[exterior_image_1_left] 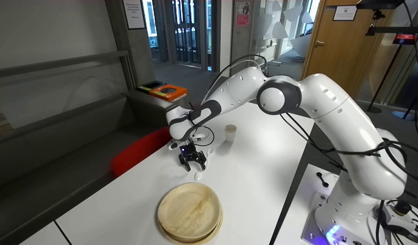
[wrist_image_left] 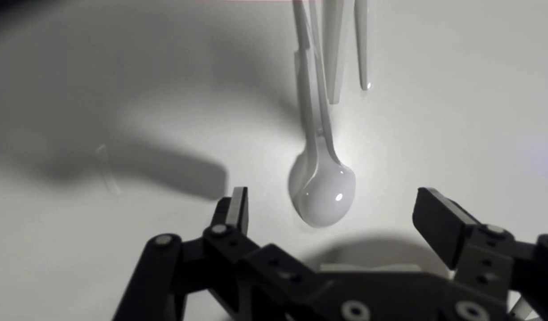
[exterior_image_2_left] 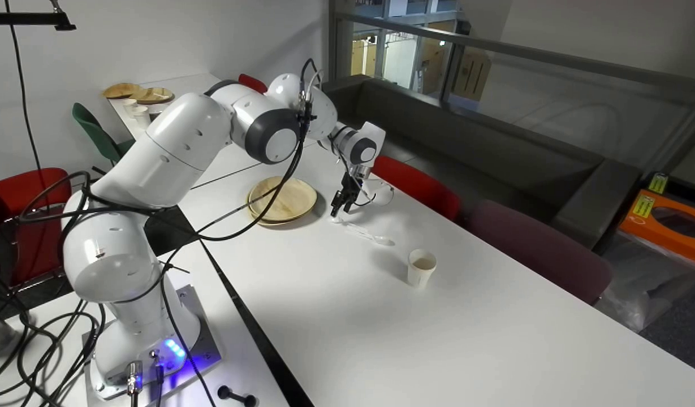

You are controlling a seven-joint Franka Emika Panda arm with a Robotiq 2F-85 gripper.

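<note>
Sideways, room at both edges of one spoon (wrist_image_left: 326, 196), below wide-set pincer (exterior_image_1_left: 196, 168).

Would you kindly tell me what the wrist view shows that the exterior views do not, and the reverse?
Only the wrist view clearly shows two handle ends beside the handle of the spoon. Only the exterior views show the cup, red chair and orange bin lid. All share the open gripper, the spoon and the white table.

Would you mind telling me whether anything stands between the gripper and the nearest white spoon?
Nothing visible does: in the wrist view, the bowl of the white spoon shows unobstructed between the open fingers. Other white handles lie beside its own, outside that gap.
</note>
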